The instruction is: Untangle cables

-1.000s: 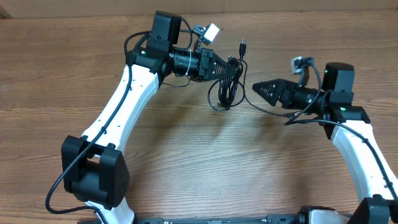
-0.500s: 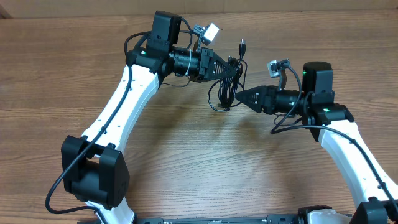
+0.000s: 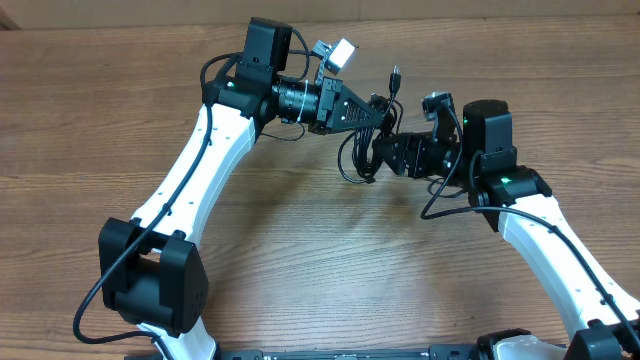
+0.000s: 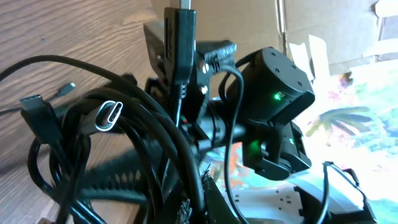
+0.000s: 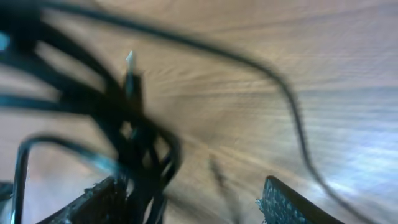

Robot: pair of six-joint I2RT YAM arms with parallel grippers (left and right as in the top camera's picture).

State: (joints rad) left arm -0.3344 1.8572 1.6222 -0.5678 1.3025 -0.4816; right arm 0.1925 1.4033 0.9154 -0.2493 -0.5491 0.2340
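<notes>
**Both grippers meet at the cable bundle**

Wood-grain table (image 3: 300,250) fills the overhead view, with a strip of cardboard (image 3: 450,8) along the 12 o'clock edge. At about 1 o'clock from the table's middle, the cables (image 3: 362,150) hang in one tangled bunch of black loops. The left gripper (image 3: 378,112) reaches in from 9 o'clock, clamped on the top of the bunch, and the loops droop toward 6 o'clock below it. One plug (image 3: 394,73) sticks up at 12 o'clock above the gripper. In the left wrist view, that flat plug stands upright in front of the lens, and a small silver-rimmed USB-C plug lies against the loops at 9 o'clock from it.

The right gripper (image 3: 385,155) comes in from 3 o'clock, its tip in among the lower loops. Its own camera is badly blurred, but it shows the two fingers spread wide. The dark tangle lies against the finger at 7 o'clock, and a single strand curves down past the finger at 5 o'clock. Whether any strand touches a pad cannot be told.
</notes>
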